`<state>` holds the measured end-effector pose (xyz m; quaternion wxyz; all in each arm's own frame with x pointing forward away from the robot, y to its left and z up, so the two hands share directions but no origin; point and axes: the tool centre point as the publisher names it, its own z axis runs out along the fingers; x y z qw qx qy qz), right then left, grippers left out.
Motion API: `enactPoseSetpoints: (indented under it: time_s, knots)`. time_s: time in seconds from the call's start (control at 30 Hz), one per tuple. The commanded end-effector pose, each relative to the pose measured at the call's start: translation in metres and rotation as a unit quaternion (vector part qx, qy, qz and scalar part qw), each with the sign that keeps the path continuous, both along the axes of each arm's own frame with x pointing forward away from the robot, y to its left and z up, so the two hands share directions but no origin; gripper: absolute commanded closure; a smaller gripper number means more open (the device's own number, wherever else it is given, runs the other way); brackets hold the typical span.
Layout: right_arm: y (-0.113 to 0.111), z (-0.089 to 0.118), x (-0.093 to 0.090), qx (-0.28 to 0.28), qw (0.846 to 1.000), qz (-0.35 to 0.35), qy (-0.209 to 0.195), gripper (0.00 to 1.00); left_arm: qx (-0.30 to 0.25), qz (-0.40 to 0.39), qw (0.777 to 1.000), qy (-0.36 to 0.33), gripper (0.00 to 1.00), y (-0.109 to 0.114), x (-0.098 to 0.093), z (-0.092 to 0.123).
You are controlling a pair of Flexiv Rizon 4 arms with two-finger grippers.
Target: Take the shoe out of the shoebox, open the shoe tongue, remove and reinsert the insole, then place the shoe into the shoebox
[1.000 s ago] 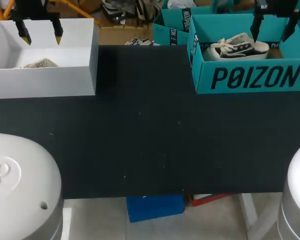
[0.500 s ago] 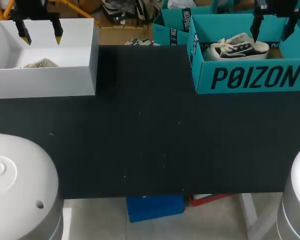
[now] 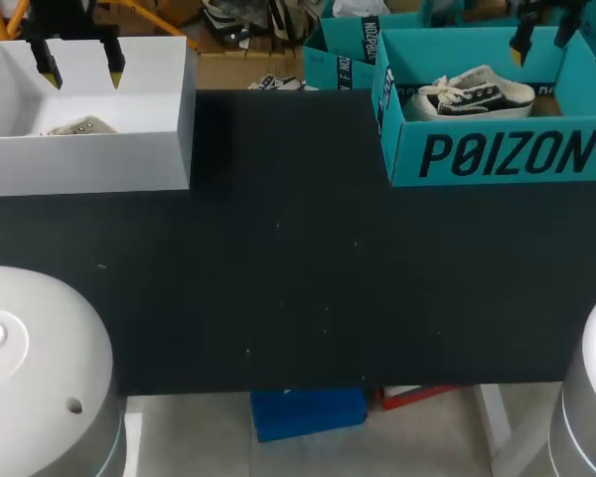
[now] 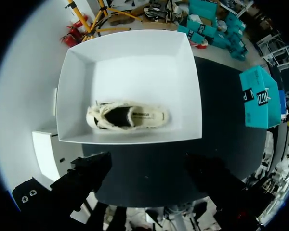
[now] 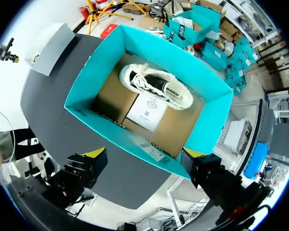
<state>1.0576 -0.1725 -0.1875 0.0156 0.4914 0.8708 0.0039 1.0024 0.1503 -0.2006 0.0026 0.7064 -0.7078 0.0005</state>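
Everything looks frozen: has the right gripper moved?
Yes. The right gripper has shifted away from the shoe, toward the far rim of the teal shoebox.

A black desk point(image 3: 298, 268) filled most of the frame, its surface dark and matte. A white shoebox point(image 3: 89, 164) sat open on it at the upper left, and a teal shoebox point(image 3: 497, 154) stood open at the upper right, well apart.

shoe point(image 5: 156, 85) in teal shoebox point(image 5: 86, 86), end effector point(image 5: 144, 166) open above
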Motion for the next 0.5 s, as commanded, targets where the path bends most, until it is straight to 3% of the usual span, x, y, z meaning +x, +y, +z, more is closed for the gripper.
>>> enactPoseSetpoints:
  time_s: [0.03,0.2,0.33,0.4,0.5]
  knots:
    - [0.001,-0.003,0.024,-0.004,0.915,0.402,0.026,0.0,0.001,0.001,1.0,0.0,0.0,0.0,-0.001,0.0]
    - [0.005,-0.014,0.041,-0.027,0.843,0.537,0.026,0.0,0.001,0.001,1.0,0.0,0.0,0.0,-0.001,0.0]
    - [0.009,-0.024,0.053,-0.044,0.798,0.601,0.016,0.0,0.001,0.001,1.0,0.0,0.0,0.0,-0.001,0.0]
    - [0.012,-0.028,0.057,-0.047,0.778,0.627,0.001,0.0,0.001,0.001,1.0,0.0,0.0,0.0,-0.001,0.0]
    - [0.014,-0.033,0.061,-0.066,0.766,0.64,-0.016,0.0,0.001,0.001,1.0,0.0,0.0,0.0,-0.001,0.0]
